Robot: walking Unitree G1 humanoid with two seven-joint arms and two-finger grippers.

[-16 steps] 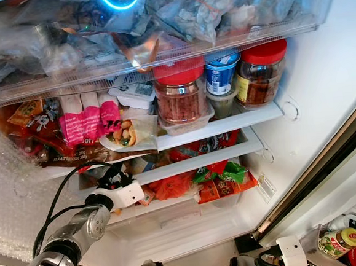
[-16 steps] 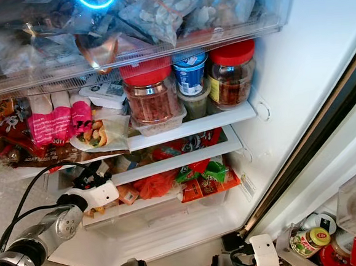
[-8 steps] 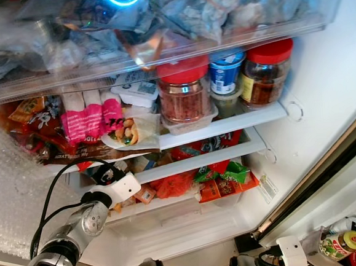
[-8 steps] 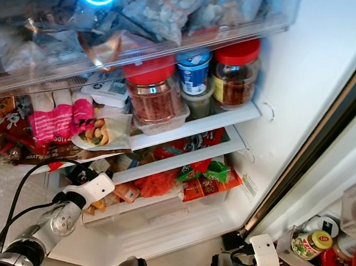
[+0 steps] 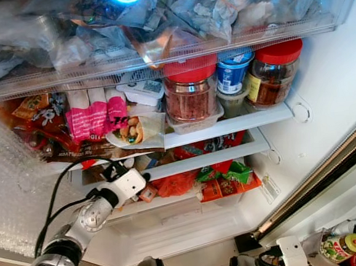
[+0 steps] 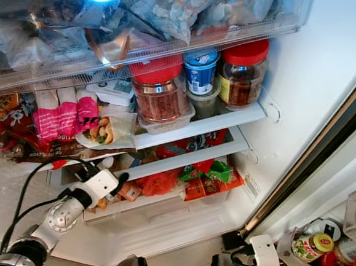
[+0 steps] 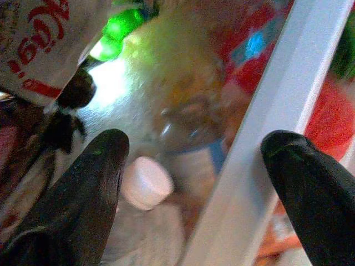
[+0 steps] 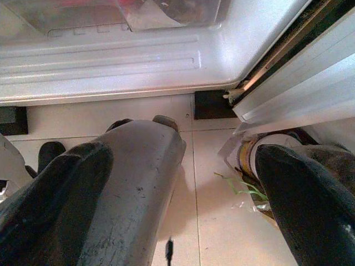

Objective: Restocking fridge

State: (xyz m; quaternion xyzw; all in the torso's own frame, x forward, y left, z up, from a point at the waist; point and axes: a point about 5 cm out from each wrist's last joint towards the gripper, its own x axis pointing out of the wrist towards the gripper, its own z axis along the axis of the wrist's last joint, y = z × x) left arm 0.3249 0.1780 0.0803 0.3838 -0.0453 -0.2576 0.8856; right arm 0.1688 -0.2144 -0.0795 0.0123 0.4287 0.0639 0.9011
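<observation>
— Where is the robot's left gripper [image 5: 115,171] right now?

— It is reaching into the open fridge [image 5: 323,91], at the left end of the low shelf [image 5: 199,162], just under the pile of snack bags [image 5: 42,128]. Its jaws are apart. In the left wrist view one black finger [image 7: 83,194] is on one side of the white shelf edge [image 7: 266,138] and the other finger is on the other side. Between them sits a small bottle with a pale cap [image 7: 147,183]. It is blurry, and I cannot tell if the jaws touch it.

— And the right gripper [image 8: 183,199]?

— It hangs low over the tiled floor [image 8: 211,221], by the bottom of the fridge. Its jaws are apart too, and hold nothing.

— What else is in the fridge?

— Two jars with red lids [image 5: 191,89] and a blue-and-white tub [image 5: 230,73] stand on the middle shelf. A pink packet [image 5: 90,118] and a food packet with a wrap pictured on it lie to their left. Orange and green packets [image 5: 222,182] fill the shelf below. Clear bags of food [image 5: 217,6] sit in the drawer on top.

— Anything outside?

— A little jar with a yellow lid [image 5: 344,243] sits low by the door.
</observation>
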